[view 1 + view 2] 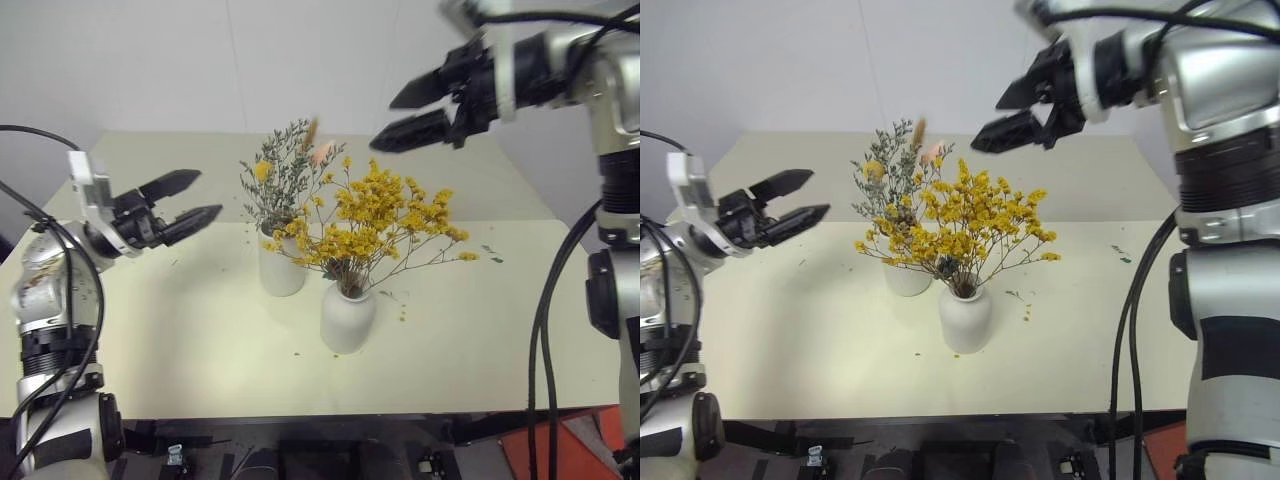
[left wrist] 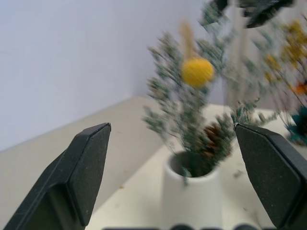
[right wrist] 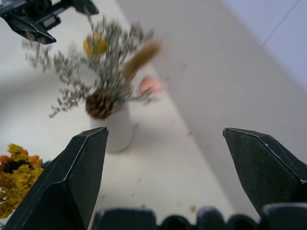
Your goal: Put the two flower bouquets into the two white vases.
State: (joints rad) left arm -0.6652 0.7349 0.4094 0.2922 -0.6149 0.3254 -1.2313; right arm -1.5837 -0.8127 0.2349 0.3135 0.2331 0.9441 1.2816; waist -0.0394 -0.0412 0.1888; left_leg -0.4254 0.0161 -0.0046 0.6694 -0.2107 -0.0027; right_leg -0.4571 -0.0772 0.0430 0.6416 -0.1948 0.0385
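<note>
On the pale table point(image 1: 150, 340) the yellow bunch point(image 1: 385, 222) stands in the squat vase point(image 1: 347, 316), and just behind it, to the robot's left, the grey-green sprigs point(image 1: 283, 178) stand in the taller vase point(image 1: 281, 268), with what looks like a pine cone at its mouth, though that is blurred. The right gripper point(image 1: 412, 112) hangs above the flowers with fingers spread wide, holding and touching nothing. The left gripper point(image 1: 190, 201) hovers left of the taller vase, equally spread, empty and clear of the sprigs.
</note>
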